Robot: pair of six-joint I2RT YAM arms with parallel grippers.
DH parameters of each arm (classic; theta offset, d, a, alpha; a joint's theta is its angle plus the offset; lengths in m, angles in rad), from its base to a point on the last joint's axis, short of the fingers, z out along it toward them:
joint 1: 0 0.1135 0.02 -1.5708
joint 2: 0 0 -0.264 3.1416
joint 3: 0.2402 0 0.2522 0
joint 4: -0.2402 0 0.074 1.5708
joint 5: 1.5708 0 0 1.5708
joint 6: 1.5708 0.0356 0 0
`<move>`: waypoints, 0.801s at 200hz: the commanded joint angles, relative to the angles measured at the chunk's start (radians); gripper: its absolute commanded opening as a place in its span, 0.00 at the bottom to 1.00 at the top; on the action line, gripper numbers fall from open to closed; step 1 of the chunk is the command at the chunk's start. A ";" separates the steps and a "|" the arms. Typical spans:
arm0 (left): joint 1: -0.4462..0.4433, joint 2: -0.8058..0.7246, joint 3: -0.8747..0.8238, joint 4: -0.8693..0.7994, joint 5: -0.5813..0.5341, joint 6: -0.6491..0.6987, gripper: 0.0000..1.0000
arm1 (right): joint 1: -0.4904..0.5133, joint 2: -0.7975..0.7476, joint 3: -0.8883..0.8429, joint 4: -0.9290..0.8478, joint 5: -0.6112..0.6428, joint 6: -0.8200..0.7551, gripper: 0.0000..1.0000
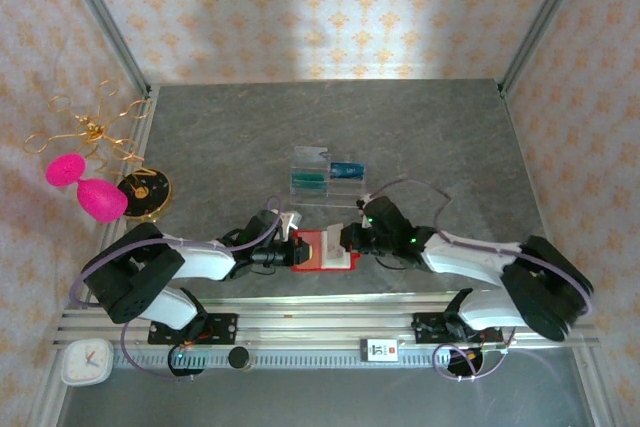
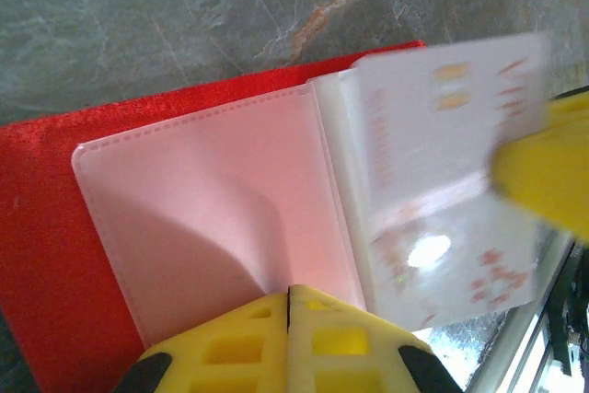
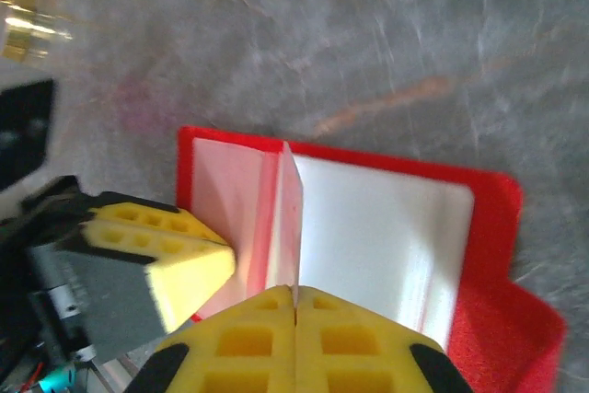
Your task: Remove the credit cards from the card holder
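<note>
Grey stone tabletop (image 1: 250, 127): your left gripper (image 2: 290, 315), clenched, rests on the open red card holder (image 1: 322, 253). The right gripper (image 3: 294, 301) pinches its clear leaf (image 3: 287, 218). A clear card tray (image 1: 325, 175) stands behind.

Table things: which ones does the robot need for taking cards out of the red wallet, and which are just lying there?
For the job: red wallet, whitish card, teal card, blue card.
Just lying about: pink toys, gold-rimmed disc, white clock.
</note>
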 commanded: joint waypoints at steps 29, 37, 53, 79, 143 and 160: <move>-0.005 -0.063 0.045 -0.054 -0.005 -0.007 0.11 | -0.005 -0.134 0.147 -0.201 0.099 -0.269 0.00; -0.004 -0.091 0.053 -0.067 -0.010 -0.012 0.19 | -0.005 -0.142 0.183 -0.222 0.129 -0.300 0.00; -0.003 -0.148 0.068 -0.105 -0.020 -0.014 0.32 | -0.007 -0.139 0.262 -0.264 0.188 -0.379 0.00; 0.024 -0.259 0.072 -0.211 -0.053 -0.013 0.47 | -0.008 -0.087 0.382 -0.316 0.274 -0.509 0.00; 0.168 -0.614 0.013 -0.440 -0.140 -0.031 0.94 | -0.027 0.040 0.595 -0.434 0.324 -0.864 0.00; 0.186 -0.646 0.022 -0.474 -0.153 -0.028 0.99 | -0.049 0.078 0.651 -0.485 0.249 -0.964 0.00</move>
